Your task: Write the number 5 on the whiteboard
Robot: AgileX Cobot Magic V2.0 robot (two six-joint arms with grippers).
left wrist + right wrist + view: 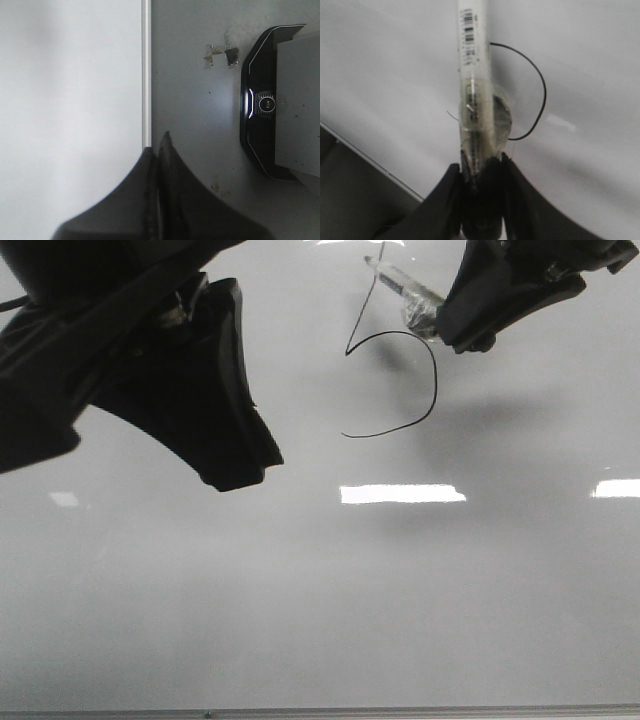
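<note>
Front view: whiteboard (300,590) fills the frame, thin grey edge strip along the near side, glare patches on it; the number 5 (400,380) is drawn in thin black line at the far centre-right of the board, stem and round belly visible, top bar partly hidden behind the marker; right gripper (440,325) comes in from the upper right, fingers clenched on a clear-bodied marker (400,285) wrapped in tape, marker tilted and lying across the top of the 5, tip end at the far side; left gripper (235,480) hangs over the board's left part, well apart from the 5, fingers' state not readable from here; left wrist view: left gripper (159,145) fingers pressed together with nothing between them, tips over the board's metal edge strip; whiteboard (70,110) on one side of the strip, grey tabletop (195,115) on the other; on the tabletop a black device with a round lens (262,105) beside a pale grey block, plus small scraps of debris (220,52) near it; right wrist view: right gripper (480,165) fingers grasping the marker (472,75) at its taped lower part, barcode label on the barrel; the number 5 (540,95) shows as a curved black line on the whiteboard (395,65) just beside the marker barrel, belly curve coming out from behind it; board edge strip and darker surface beyond in one corner
</note>
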